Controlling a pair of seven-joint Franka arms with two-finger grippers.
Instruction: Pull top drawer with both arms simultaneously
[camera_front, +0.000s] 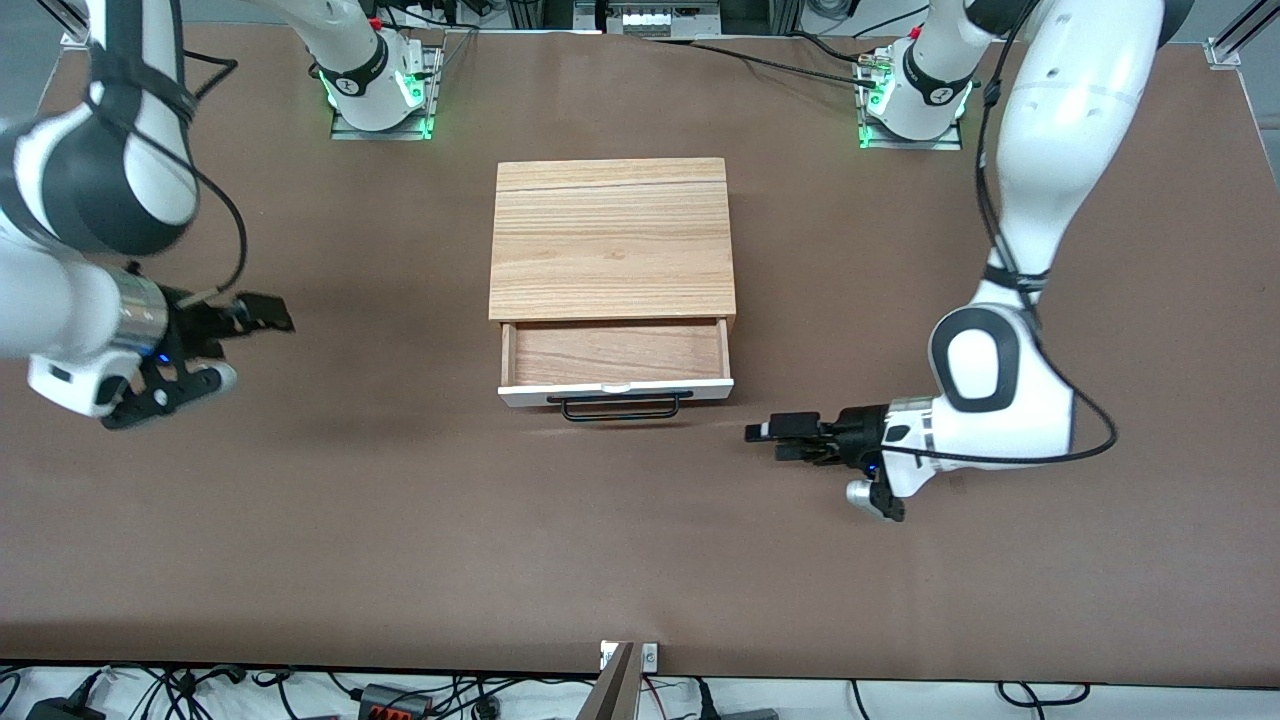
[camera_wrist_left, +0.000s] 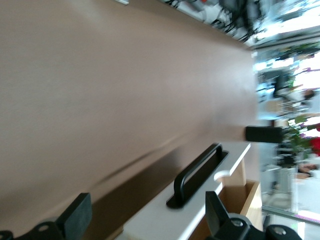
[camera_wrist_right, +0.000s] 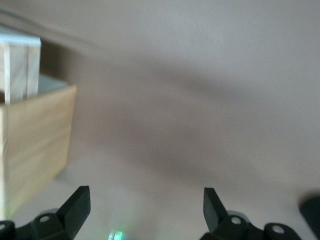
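The top drawer (camera_front: 615, 355) stands partly pulled out of the wood-grain cabinet (camera_front: 612, 240), showing its wood floor, its white front panel (camera_wrist_left: 165, 220) and its black bar handle (camera_front: 620, 405). My left gripper (camera_front: 765, 435) hovers well above the table beside the drawer front, toward the left arm's end, open and holding nothing. In the left wrist view the handle (camera_wrist_left: 197, 175) lies ahead of the open left gripper (camera_wrist_left: 145, 217). My right gripper (camera_front: 270, 315) is open over bare table toward the right arm's end, well clear of the cabinet (camera_wrist_right: 35, 145). Nothing sits between the right gripper's (camera_wrist_right: 145, 210) fingers.
The two arm bases (camera_front: 380, 85) (camera_front: 915, 100) with green lights stand on the table's edge farthest from the front camera. Brown table surface (camera_front: 640, 540) spreads around the cabinet. Cables hang below the table's near edge (camera_front: 400, 690).
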